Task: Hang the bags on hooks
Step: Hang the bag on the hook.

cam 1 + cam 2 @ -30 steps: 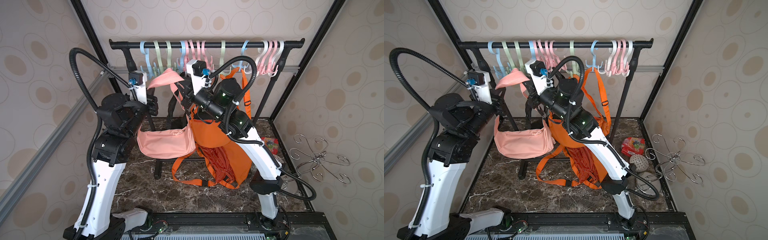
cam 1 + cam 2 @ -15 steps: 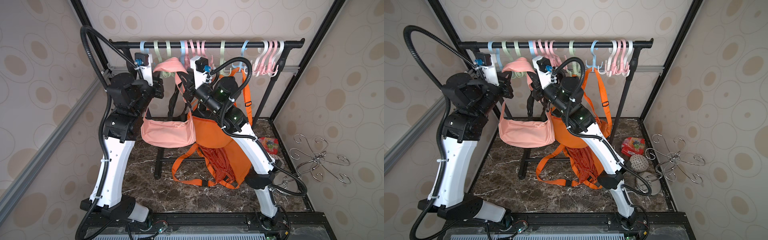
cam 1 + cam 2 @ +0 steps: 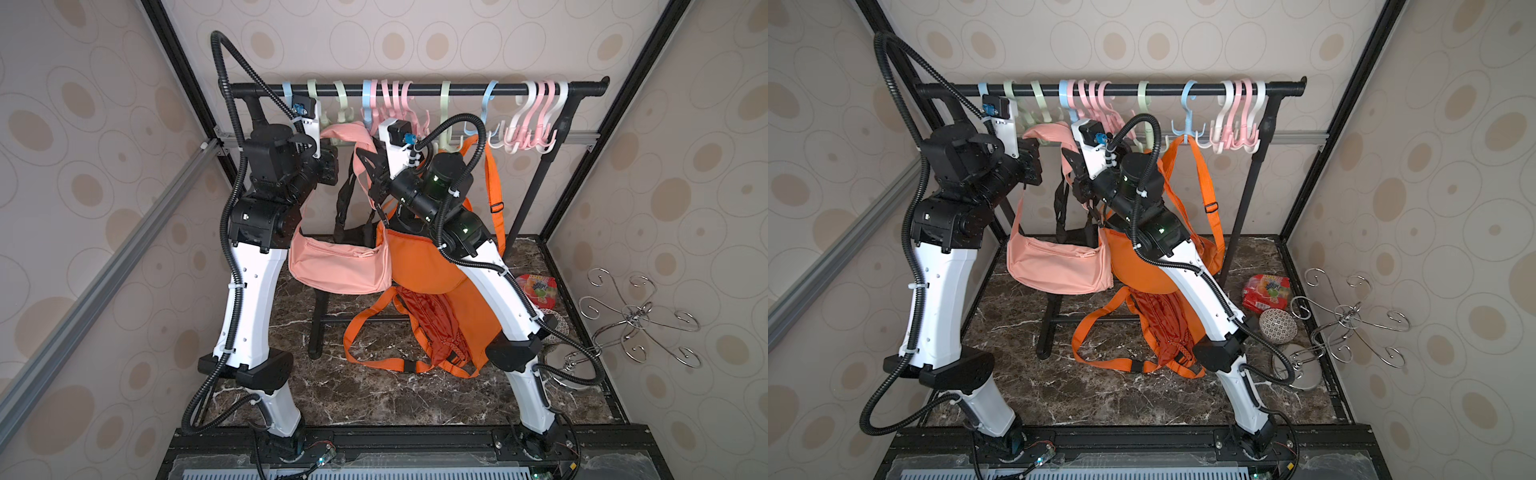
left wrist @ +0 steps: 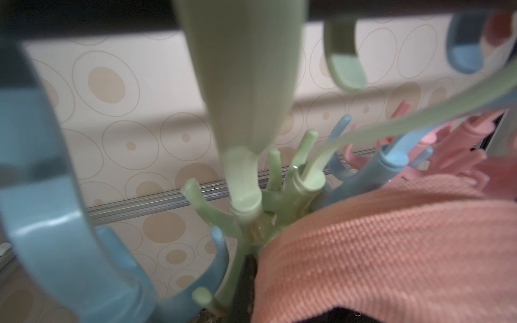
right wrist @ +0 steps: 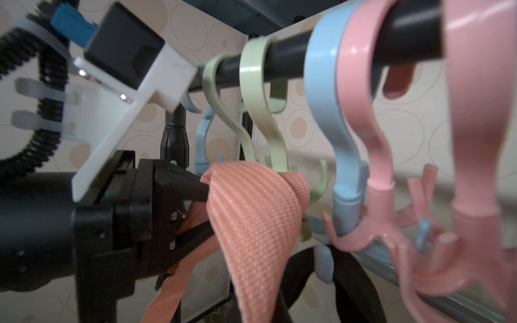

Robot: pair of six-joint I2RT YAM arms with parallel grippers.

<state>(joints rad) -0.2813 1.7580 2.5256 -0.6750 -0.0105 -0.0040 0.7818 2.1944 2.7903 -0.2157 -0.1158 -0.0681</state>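
The pink bag (image 3: 340, 266) (image 3: 1054, 266) hangs in the air by its wide pink strap (image 3: 345, 133) (image 3: 1046, 133). The strap's top fold lies against the lower prongs of a green hook (image 5: 279, 156) (image 4: 246, 207) on the black rail (image 3: 457, 88). I cannot tell whether it sits over a prong. My left gripper (image 5: 202, 187) (image 3: 330, 164) is shut on the strap just left of the fold. My right gripper (image 3: 368, 166) (image 3: 1075, 166) is shut on the strap's other side, just below the fold. In the left wrist view the strap (image 4: 391, 251) fills the space beside the hook.
Several blue, green, pink and white hooks hang along the rail. An orange bag (image 3: 436, 266) hangs from a blue hook right behind my right arm. Black straps (image 3: 345, 208) hang between the arms. A wire stand (image 3: 640, 328) and a snack packet (image 3: 536, 289) sit at the right.
Both arms have reached back toward the rail, carrying the pink bag. The strap's fold has gone from in front of the hooks to the green hook's prongs.
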